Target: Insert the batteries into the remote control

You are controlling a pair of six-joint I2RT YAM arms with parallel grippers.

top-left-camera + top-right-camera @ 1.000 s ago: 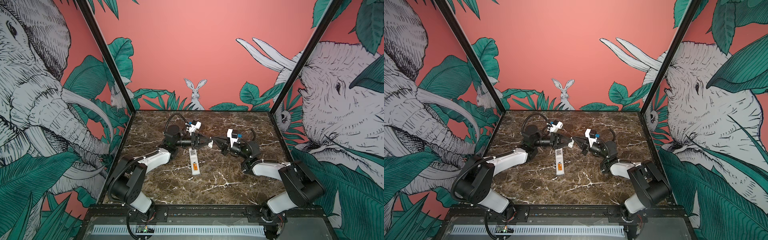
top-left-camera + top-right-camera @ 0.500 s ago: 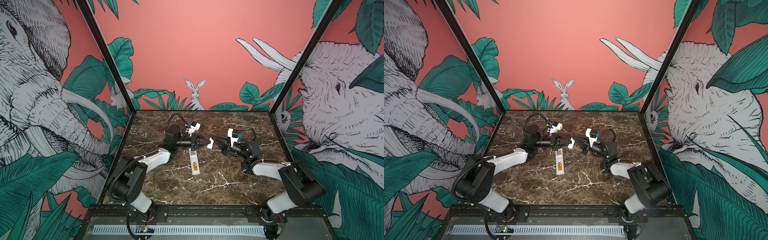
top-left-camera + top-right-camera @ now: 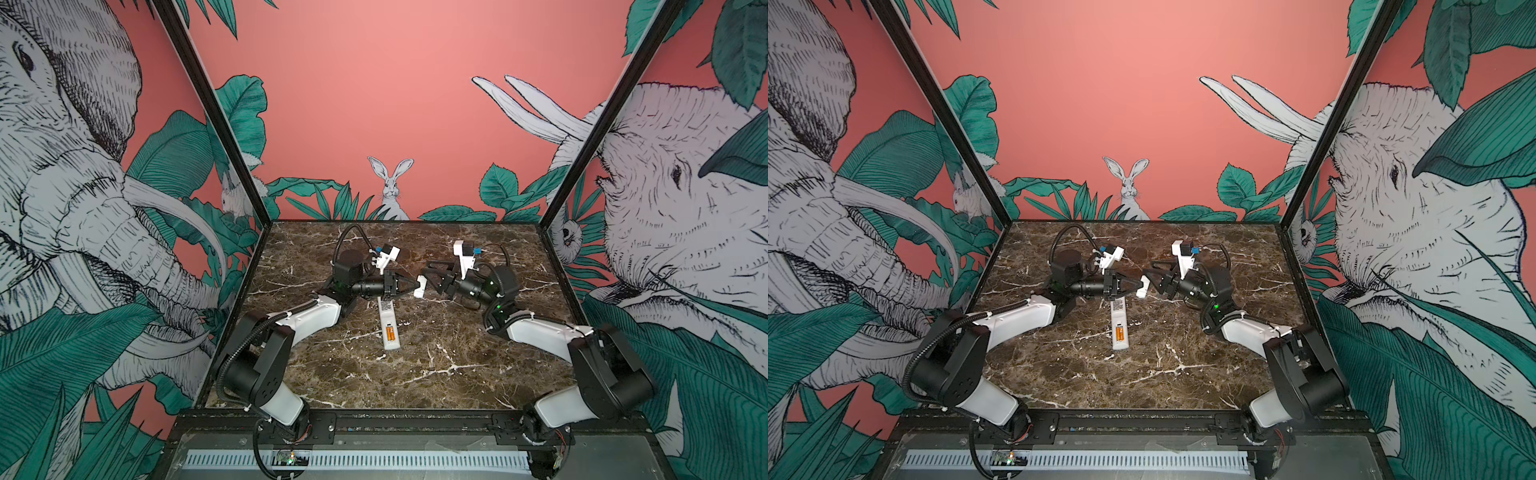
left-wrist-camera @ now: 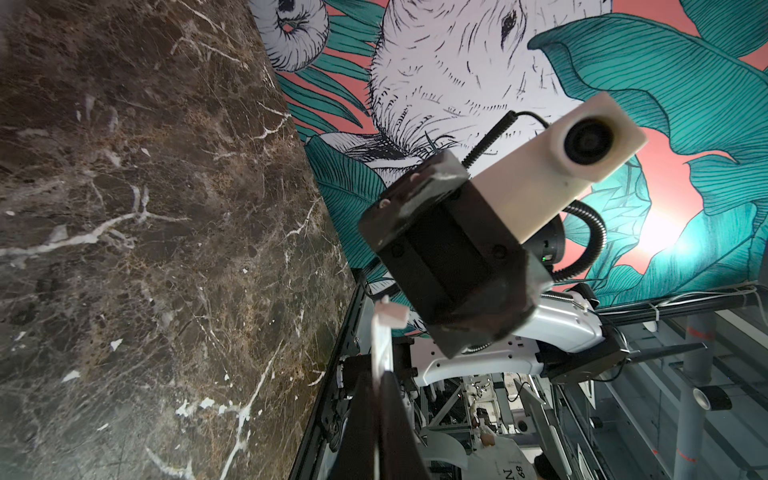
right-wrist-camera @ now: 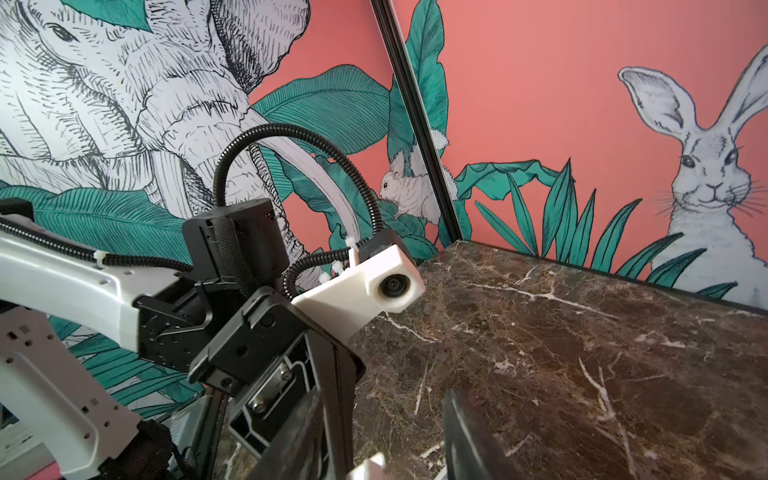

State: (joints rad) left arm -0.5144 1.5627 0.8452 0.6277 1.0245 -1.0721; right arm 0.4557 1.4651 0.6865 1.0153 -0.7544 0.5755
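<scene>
In both top views we see the remote control point(image 3: 386, 316) lying flat on the marble table point(image 3: 449, 374), about ctr frame, long axis running roughly top to bottom. Its back faces up w/ the compartment uncovered. The batteries point(image 3: 390, 333) sit in it side by side, two orange cylinders in the lower half of the remote.

Just above the remote's upper end the two grippers meet nose to nose. The left gripper point(image 3: 414, 284) comes in from the left of frame, lying near horizontal. Its jaws are pinched together on a small white cover point(image 3: 420, 286), which sticks out past the tips toward the right. In the left wrist view the cover point(image 4: 382, 345) shows edge-on — a thin white strip w/ a small tab at its far end, clamped between the dark fingers point(image 4: 395, 419).

The right gripper point(image 3: 426, 272) reaches in from the right of frame, tips just beside the cover. Its jaws stand apart: in the right wrist view its two fingers point(image 5: 467, 432) sit at bottom frame w/ marble showing between them, and a corner of the cover point(image 5: 370, 465) lies in that gap at the bottom edge. We can't tell whether either finger touches the cover — the jaws aren't closed on it.
</scene>
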